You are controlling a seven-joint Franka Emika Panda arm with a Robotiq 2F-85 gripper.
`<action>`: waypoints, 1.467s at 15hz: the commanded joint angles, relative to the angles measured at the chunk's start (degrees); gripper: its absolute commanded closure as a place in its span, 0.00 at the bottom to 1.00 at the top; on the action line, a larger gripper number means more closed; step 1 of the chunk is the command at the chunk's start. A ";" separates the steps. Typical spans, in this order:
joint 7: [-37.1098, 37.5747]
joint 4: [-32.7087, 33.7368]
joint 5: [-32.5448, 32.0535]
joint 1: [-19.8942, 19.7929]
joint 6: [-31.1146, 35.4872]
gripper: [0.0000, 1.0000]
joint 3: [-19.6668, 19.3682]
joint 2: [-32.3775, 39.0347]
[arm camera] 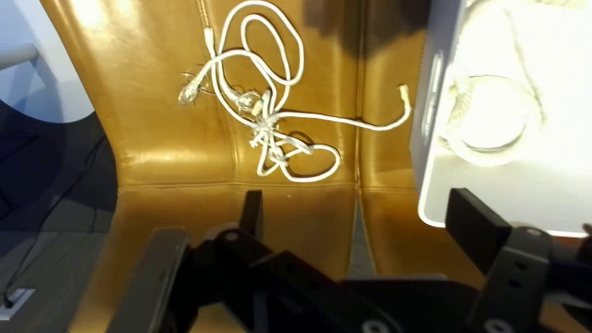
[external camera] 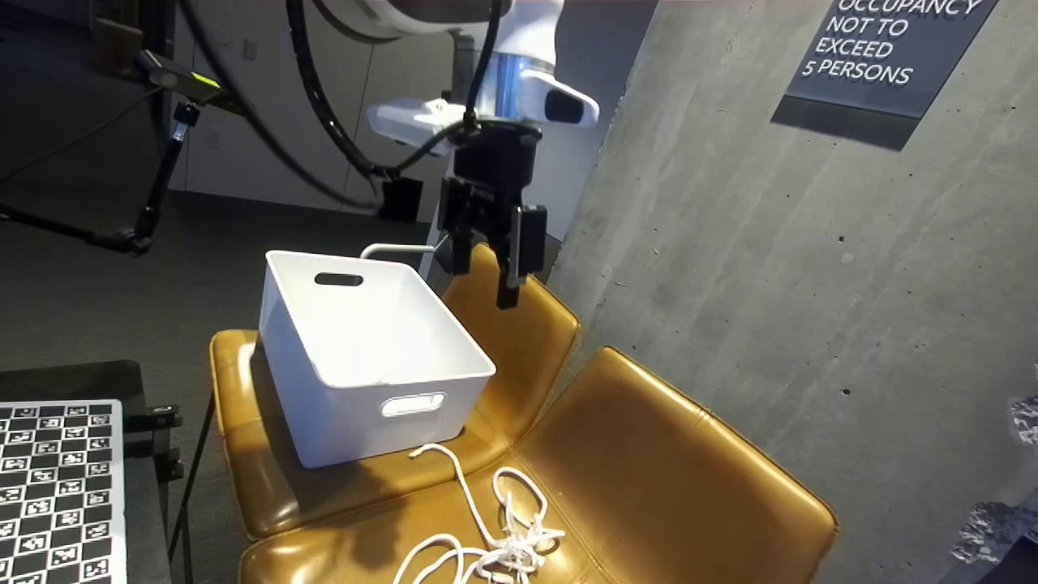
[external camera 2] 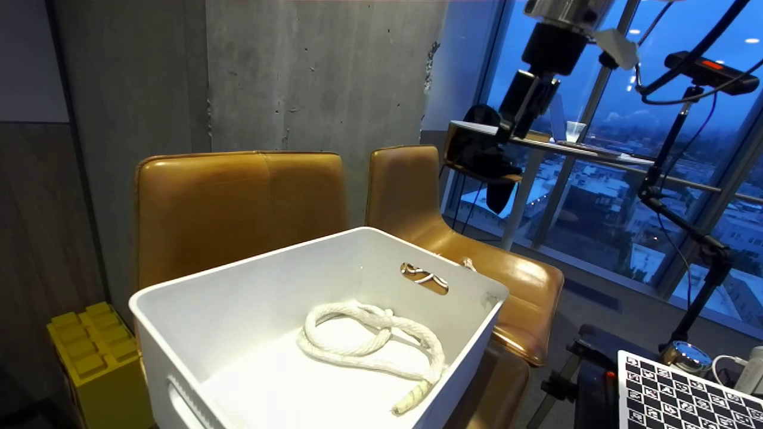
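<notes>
Two fingers (arm camera: pixel 253 210) stand wide apart, empty, in the wrist view; the tangled white cord (arm camera: pixel 266 125) crosses the chair seat (arm camera: pixel 162 152) past one side edge and could snag if a single strand is pulled. In an exterior view, thick rope (external camera 2: pixel 384 323) lies inside the bin (external camera 2: pixel 256 304).

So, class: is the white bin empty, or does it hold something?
Not empty: a thick rope lies loosely looped inside the white bin, visible in an exterior view and the wrist view.
</notes>
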 commanded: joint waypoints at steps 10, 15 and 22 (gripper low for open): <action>-25.76 -7.91 14.69 -6.85 11.44 0.00 -4.18 8.97; -30.38 -4.73 16.15 -8.82 18.53 0.00 -3.08 17.42; -29.84 10.50 13.40 -14.22 21.30 0.00 0.26 33.67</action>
